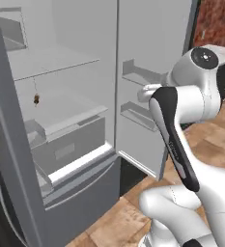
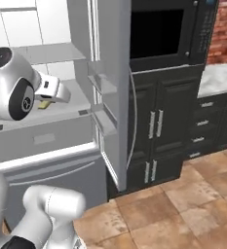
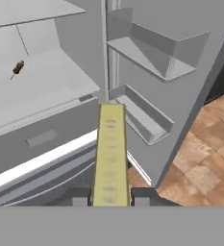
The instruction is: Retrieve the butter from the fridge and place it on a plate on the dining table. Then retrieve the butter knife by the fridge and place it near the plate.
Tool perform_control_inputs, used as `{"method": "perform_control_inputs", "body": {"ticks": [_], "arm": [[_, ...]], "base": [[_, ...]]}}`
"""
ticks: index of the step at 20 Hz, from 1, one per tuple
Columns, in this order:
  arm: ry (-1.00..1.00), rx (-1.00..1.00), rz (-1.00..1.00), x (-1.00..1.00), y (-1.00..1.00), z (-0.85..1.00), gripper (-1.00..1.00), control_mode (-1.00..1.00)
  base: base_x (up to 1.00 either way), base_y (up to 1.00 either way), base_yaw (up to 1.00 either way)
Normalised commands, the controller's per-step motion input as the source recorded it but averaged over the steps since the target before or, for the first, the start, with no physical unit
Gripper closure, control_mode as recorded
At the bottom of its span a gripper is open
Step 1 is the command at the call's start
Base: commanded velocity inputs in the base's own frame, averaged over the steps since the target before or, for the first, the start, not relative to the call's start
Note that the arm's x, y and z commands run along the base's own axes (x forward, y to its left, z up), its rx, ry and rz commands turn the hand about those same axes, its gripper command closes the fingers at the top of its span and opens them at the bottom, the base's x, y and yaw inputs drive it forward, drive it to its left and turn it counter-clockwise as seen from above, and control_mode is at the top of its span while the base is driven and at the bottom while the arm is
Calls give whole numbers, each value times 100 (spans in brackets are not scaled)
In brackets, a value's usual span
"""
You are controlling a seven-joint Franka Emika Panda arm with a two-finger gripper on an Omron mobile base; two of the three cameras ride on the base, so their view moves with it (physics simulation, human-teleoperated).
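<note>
Gripper point(image 3: 110, 196) clamped on the butter point(image 3: 111, 153), stick pointing out ahead between the fingertips, held in the air in front of the open fridge point(image 1: 65, 144). Small dark item point(image 3: 18, 68) sits on the white shelf point(image 3: 41, 91) inside. Right door point(image 2: 110, 97) swung wide.

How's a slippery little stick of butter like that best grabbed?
Across its narrow sides near one end, as here: the butter is a long thin stick, and the gripper has its jaws shut on the near end, the rest pointing away toward the fridge.
</note>
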Motion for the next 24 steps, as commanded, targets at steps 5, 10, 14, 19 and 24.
{"method": "perform_control_inputs", "body": {"ticks": [5,10,14,19,24], "arm": [[0,0,0,0,0,0,100,100],[0,0,0,0,0,0,100,100],[0,0,0,0,0,0,100,100],[0,0,0,0,0,0,100,100],[0,0,0,0,0,0,100,100]], "base": [[-88,-14,-47],[-25,-31,-57],[0,-9,-61],[4,1,-55],[36,10,-42]]}}
